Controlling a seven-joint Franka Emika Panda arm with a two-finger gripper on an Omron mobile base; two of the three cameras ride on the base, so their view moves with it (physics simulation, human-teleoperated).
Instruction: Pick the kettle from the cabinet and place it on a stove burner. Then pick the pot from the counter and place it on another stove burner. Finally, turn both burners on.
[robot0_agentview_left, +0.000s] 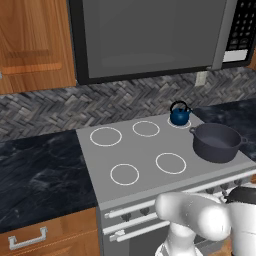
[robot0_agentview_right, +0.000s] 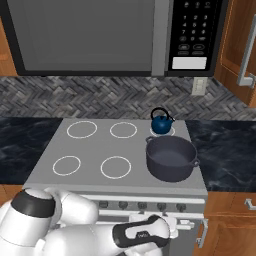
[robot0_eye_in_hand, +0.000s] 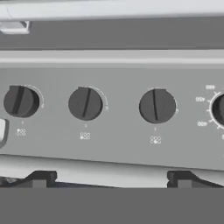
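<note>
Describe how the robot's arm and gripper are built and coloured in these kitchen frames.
The arm is a chain of smooth, rounded glossy white shells with dark grey to black bands at the joints. One black segment carries small pale lettering, too small to read. The gripper has two small dark, blocky finger tips. No cables are visible.

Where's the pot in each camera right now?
Left base view: pot at right on the cooktop, front of the kettle.
Right base view: pot right of centre, kettle behind it.
Hand view: not in it.
Shared landmark: the kettle.
</note>
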